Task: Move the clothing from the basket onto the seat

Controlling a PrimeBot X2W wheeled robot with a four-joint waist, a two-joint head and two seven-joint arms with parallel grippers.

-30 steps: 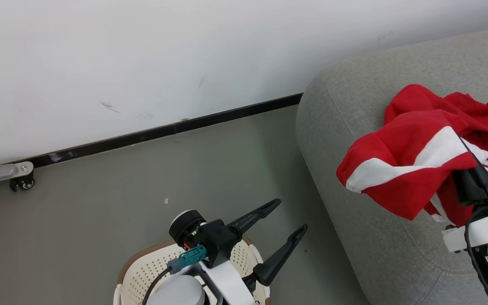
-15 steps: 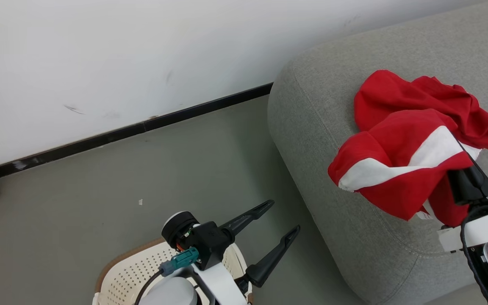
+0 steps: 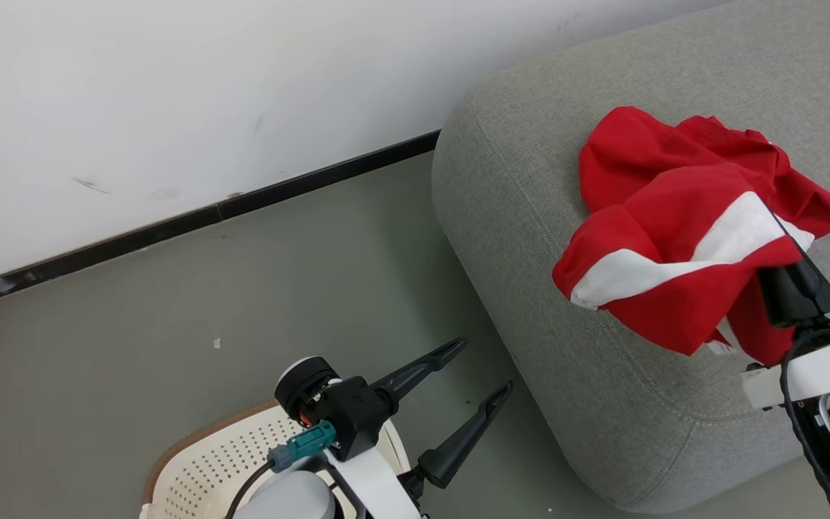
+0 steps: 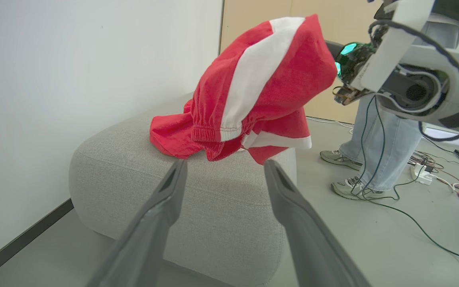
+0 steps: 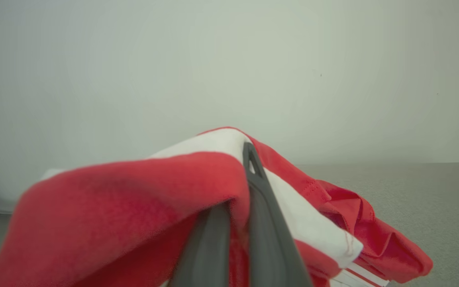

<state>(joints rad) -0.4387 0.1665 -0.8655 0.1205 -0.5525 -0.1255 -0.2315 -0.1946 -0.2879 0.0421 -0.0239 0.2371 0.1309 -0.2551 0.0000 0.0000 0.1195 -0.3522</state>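
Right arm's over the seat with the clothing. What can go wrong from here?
1. The clothing drapes over the right gripper, shut on it; on opening, fabric may hang on the fingers.
2. It hangs near the seat's edge, so part might slide to the floor.
3. A person's feet and cables lie beyond the seat; a wide swing risks contact.

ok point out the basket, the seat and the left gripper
basket (image 3: 213, 465), head view, perforated inner wall
seat (image 3: 523, 166), head view, bare grey top
left gripper (image 3: 485, 364), head view, midway between fingertips
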